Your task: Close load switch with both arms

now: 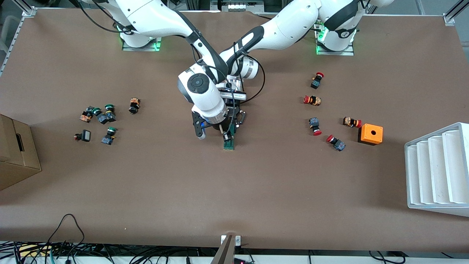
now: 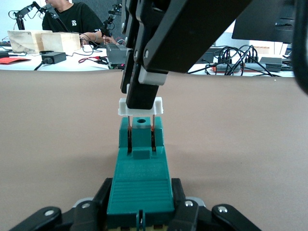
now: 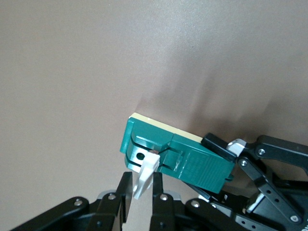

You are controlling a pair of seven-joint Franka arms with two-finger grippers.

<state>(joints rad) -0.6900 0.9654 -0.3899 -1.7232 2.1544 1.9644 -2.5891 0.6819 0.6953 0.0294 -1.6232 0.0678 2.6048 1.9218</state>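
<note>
The dark-green load switch (image 1: 229,143) lies on the brown table near its middle. My left gripper (image 2: 140,211) is shut on the switch's body (image 2: 140,178), one finger on each long side; in the front view that gripper (image 1: 234,123) sits at the switch's end nearer the robots' bases. My right gripper (image 3: 141,185) reaches down over the other end (image 1: 225,136), shut on the white tab (image 3: 144,175). The tab (image 2: 140,107) stands raised above the green body on two thin pins, with the right gripper's black fingers (image 2: 142,91) clamped on it. The switch (image 3: 192,161) rests flat on the table.
Several red-capped push buttons (image 1: 317,80) and an orange box with a hole (image 1: 370,134) lie toward the left arm's end, beside a white stepped tray (image 1: 438,170). Green-capped buttons (image 1: 106,113) and a cardboard box (image 1: 16,150) are toward the right arm's end.
</note>
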